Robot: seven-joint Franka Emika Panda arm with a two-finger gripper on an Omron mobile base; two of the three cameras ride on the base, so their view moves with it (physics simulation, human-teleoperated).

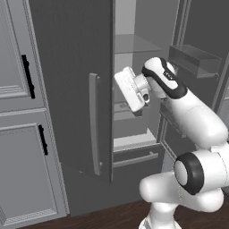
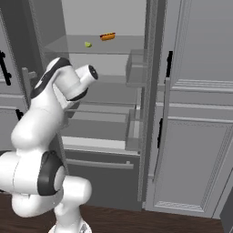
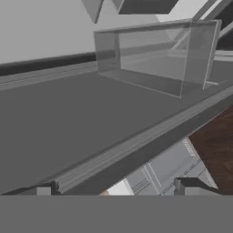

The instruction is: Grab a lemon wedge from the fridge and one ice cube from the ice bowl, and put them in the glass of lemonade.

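The fridge [image 2: 104,91] is standing open; near the right base view's top, the lemon wedge [image 2: 88,44] is lying on its upper shelf [image 2: 68,45] beside a hot dog [image 2: 107,36]. The gripper [image 3: 117,187] is hanging spread apart, empty, at the hand view's bottom.

Fridge [image 2: 109,150], right door open: lemon wedge [image 2: 88,44] on upper shelf [image 2: 68,45], upper centre of right base view, hot dog [image 2: 107,36] just right and behind; cabinets [image 2: 195,136] at right.
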